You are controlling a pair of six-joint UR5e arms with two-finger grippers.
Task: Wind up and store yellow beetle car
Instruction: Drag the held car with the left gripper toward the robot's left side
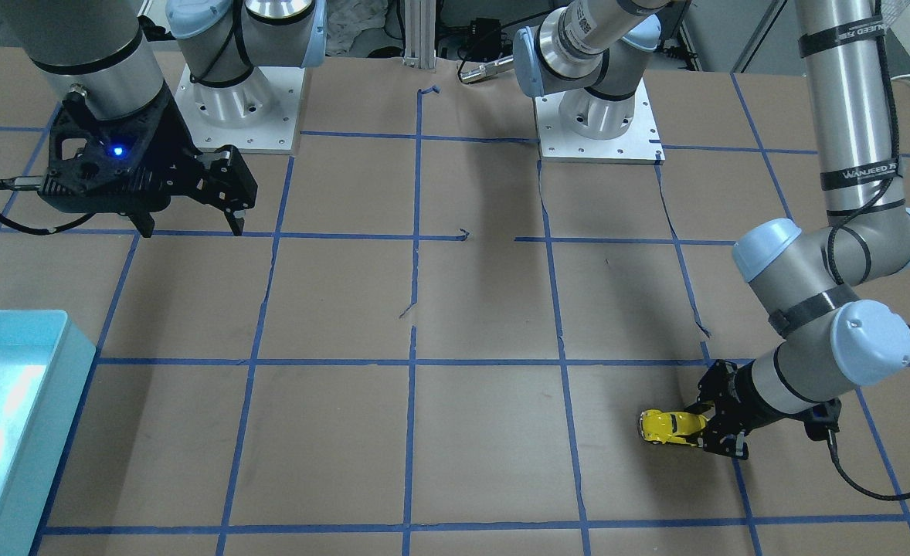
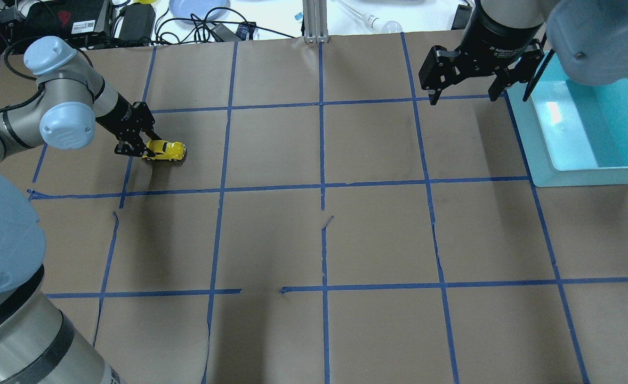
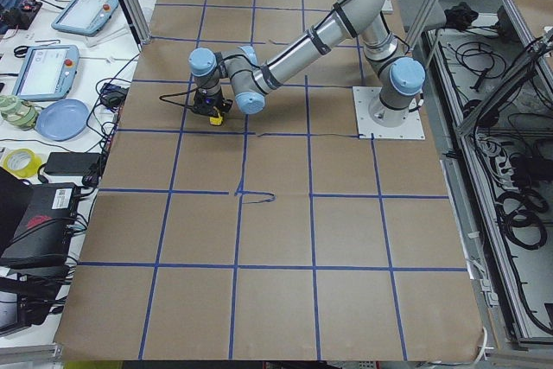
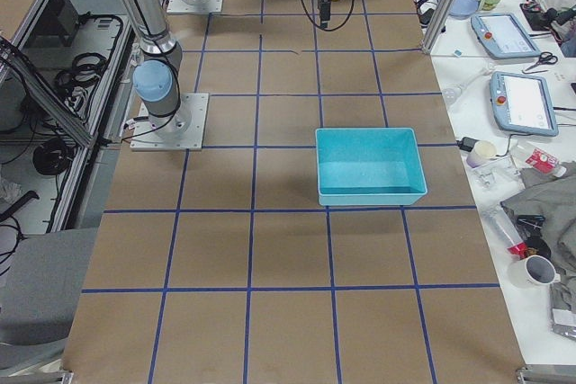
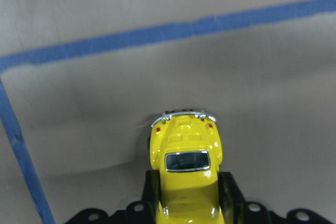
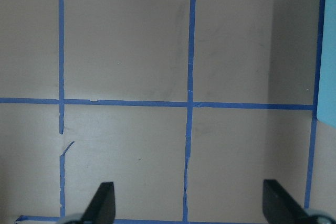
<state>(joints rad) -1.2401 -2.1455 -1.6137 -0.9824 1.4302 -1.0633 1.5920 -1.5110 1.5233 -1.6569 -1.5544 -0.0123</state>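
The yellow beetle car (image 2: 166, 151) rests on the brown paper table at the far left of the overhead view. My left gripper (image 2: 142, 149) is shut on one end of the car, low at the table. In the left wrist view the car (image 5: 185, 169) sits between the two black fingers (image 5: 227, 190), with one chrome bumper end pointing away. The front view shows the car (image 1: 667, 425) in the same gripper (image 1: 706, 428). My right gripper (image 2: 466, 93) is open and empty, hovering high beside the teal bin (image 2: 586, 133). Its fingertips (image 6: 105, 198) show spread apart over bare paper.
The teal bin (image 1: 7, 401) stands at the table's right side in the overhead view. Blue tape lines grid the brown paper (image 2: 319, 213). Cables, tablets and a blue plate (image 3: 60, 118) lie on the side bench beyond the table edge.
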